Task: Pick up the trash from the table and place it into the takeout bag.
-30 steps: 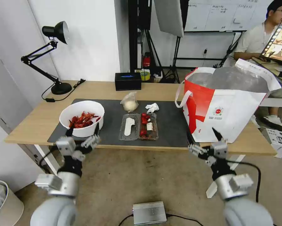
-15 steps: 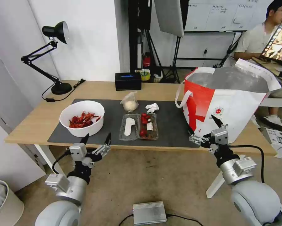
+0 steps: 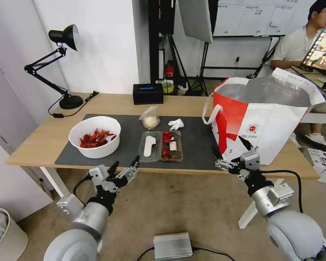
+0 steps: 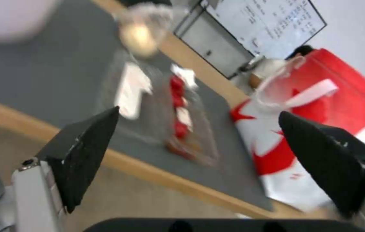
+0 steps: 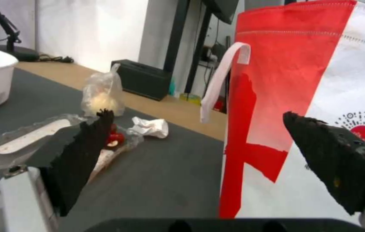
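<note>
Grippers are both spreading empty above the near table edge: left gripper (image 3: 124, 166) has been sliding right, now aiming at the clear plastic tray with red scraps (image 3: 160, 145) on the dark grey mat (image 3: 197, 145); right gripper (image 3: 230, 149) is hovering before the red-and-white takeout bag (image 3: 264, 119). Nothing is bagged yet.

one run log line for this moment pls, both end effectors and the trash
left end effector: open, at table front edge | right end effector: open, before takeout bag | trash: bowl, tray, all on mat
</note>
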